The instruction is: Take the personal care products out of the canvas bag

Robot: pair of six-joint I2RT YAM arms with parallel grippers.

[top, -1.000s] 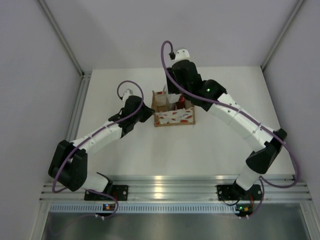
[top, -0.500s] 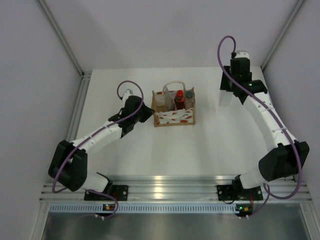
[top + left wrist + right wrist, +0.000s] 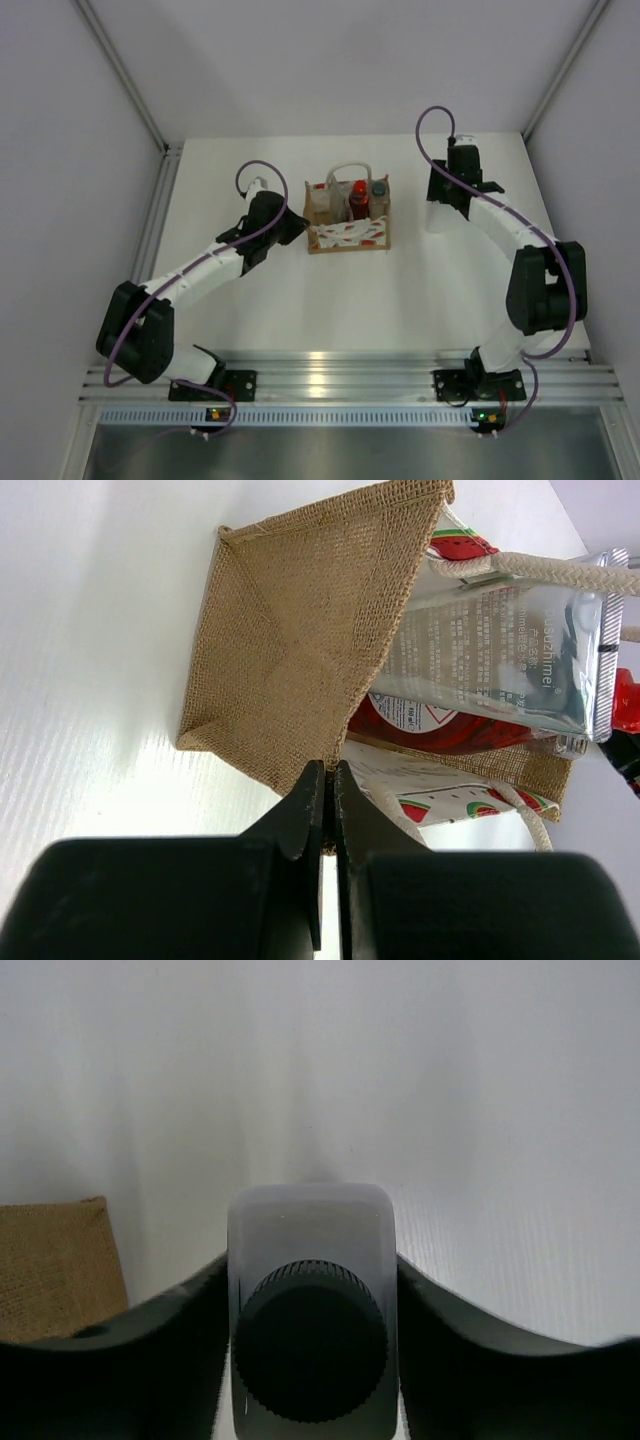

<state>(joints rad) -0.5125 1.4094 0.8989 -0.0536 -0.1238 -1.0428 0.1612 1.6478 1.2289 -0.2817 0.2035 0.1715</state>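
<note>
White tabletop (image 3: 300,300) carries our canvas bag (image 3: 347,235) mid-table, with three bottles (image 3: 358,200) standing inside. Our left gripper (image 3: 328,770) has its jaws pressed together on the bag's burlap edge. Our right gripper (image 3: 312,1285) pinches the white dark-capped bottle (image 3: 310,1225), well right of the bag.

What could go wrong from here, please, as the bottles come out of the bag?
The white bottle with dark round cap in the right gripper could topple if released before it stands firmly. The left gripper pinches only the edge of the tan canvas bag; a slip could tip it and its red bottle.
</note>
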